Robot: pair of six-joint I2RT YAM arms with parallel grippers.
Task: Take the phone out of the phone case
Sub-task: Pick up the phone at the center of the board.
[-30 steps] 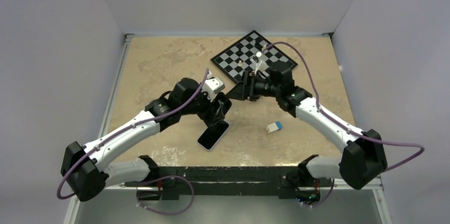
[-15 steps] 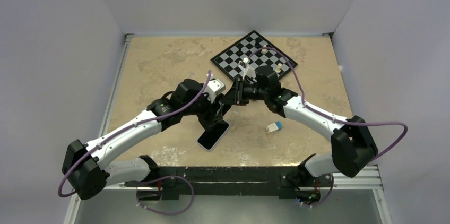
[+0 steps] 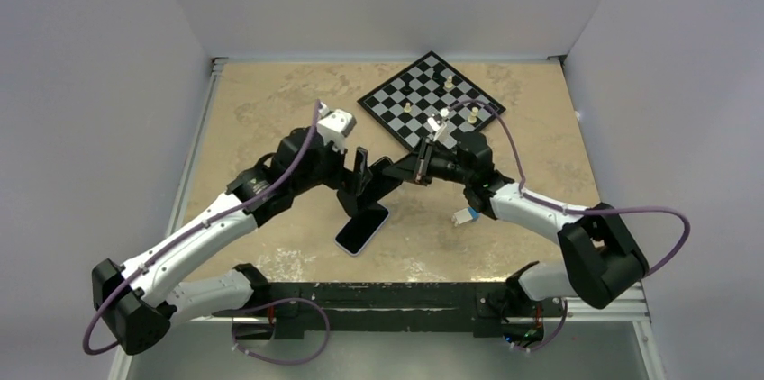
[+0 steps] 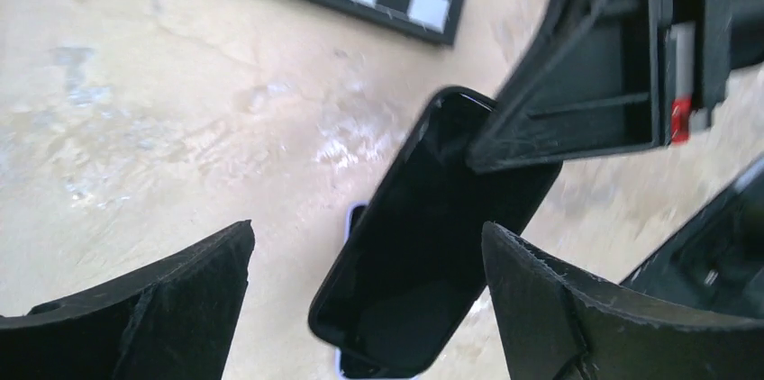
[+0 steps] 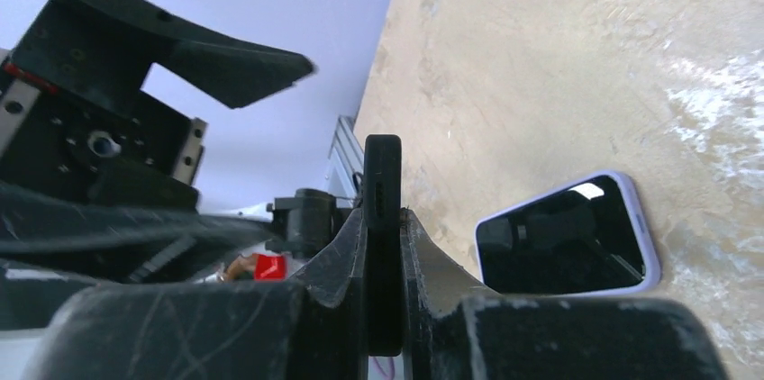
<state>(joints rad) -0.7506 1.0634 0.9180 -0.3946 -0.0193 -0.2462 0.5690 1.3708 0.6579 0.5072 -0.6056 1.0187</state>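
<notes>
The phone (image 3: 362, 229), black screen with a pale lavender rim, lies flat on the table near the front. The black phone case (image 3: 383, 184) hangs tilted in the air just above it, empty. My right gripper (image 3: 416, 168) is shut on the case's upper end. In the right wrist view the case (image 5: 382, 182) stands edge-on between the right gripper's (image 5: 383, 218) fingers, with the phone (image 5: 563, 236) on the table beyond. My left gripper (image 4: 368, 227) is open wide; the case (image 4: 432, 245) sits between its fingers without touching them. A sliver of phone (image 4: 358, 213) peeks out beneath.
A chessboard (image 3: 431, 96) with a few pieces sits at the back right, behind the right arm. A small white and blue block (image 3: 465, 215) lies right of the phone. Walls close in the table on three sides.
My right gripper has shut on the case. My left gripper has opened wide, let go of the case and drawn back to the left. The phone has stayed on the table.
</notes>
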